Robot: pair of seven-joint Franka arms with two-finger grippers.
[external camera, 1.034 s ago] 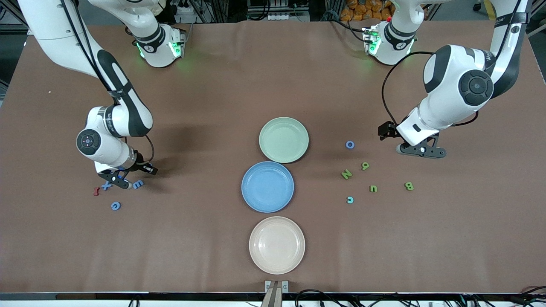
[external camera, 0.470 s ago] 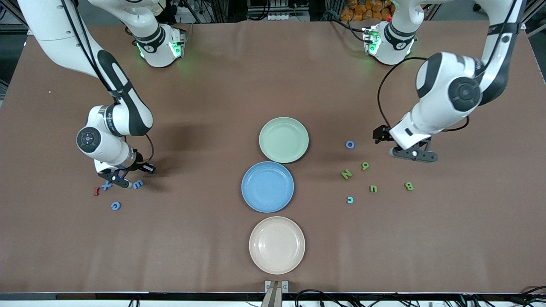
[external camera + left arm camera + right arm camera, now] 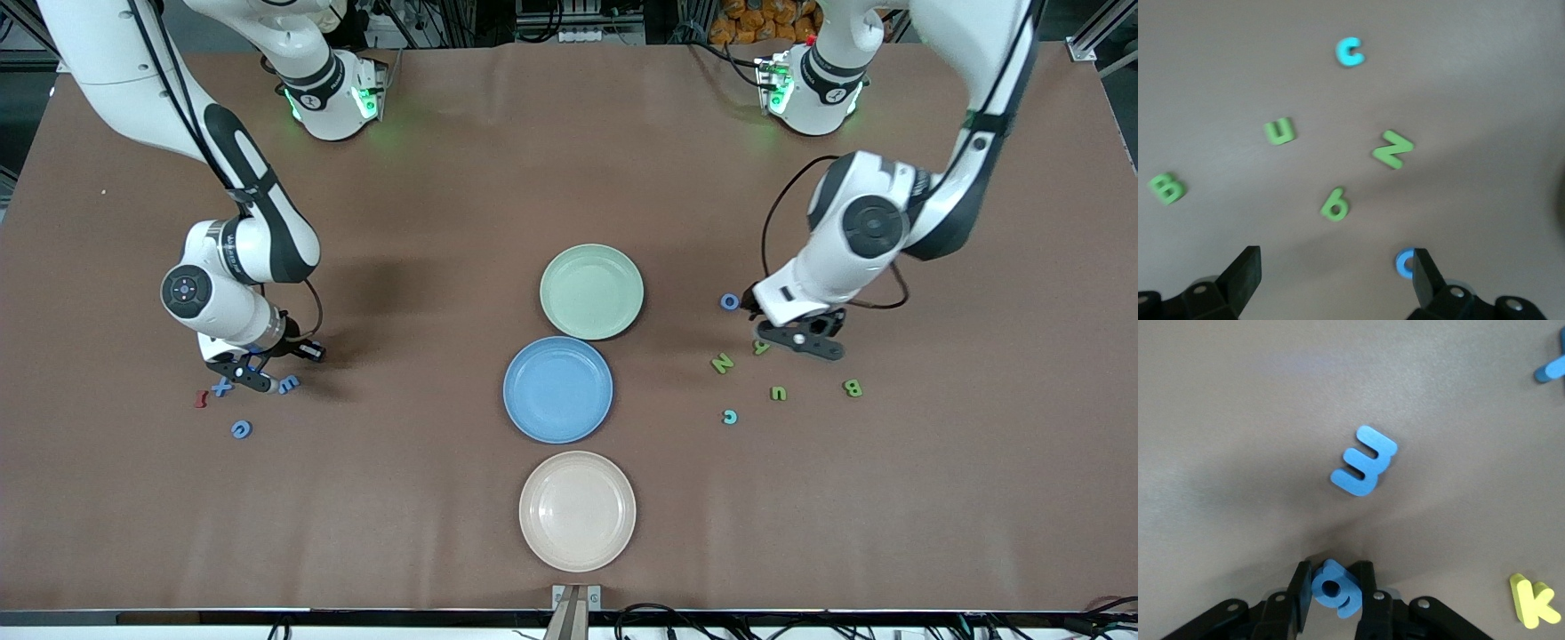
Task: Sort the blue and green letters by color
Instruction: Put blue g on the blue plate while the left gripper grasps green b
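My right gripper point(image 3: 250, 367) is shut on a small blue letter point(image 3: 1333, 589), low over the table behind a blue X point(image 3: 220, 387) and a blue 3 point(image 3: 287, 384). A blue C point(image 3: 241, 429) lies nearer the front camera. My left gripper point(image 3: 794, 343) is open and empty above the green 6 point(image 3: 762, 346). In the left wrist view the green 6 point(image 3: 1335, 204) lies just ahead of the open gripper point(image 3: 1335, 273), and the blue O point(image 3: 1405, 263) sits beside one finger. The green N point(image 3: 722, 363), U point(image 3: 778, 392), B point(image 3: 852, 388) and a teal C point(image 3: 730, 416) lie around.
Three empty plates line the table's middle: green point(image 3: 591, 291), blue point(image 3: 557, 388), and beige point(image 3: 577, 509) nearest the front camera. A dark red letter point(image 3: 201, 399) lies beside the blue X. A yellow K point(image 3: 1531, 600) shows in the right wrist view.
My left arm has swung from the left arm's end of the table toward the plates and now hangs over the green 6. My right gripper has stayed put with the blue letter.
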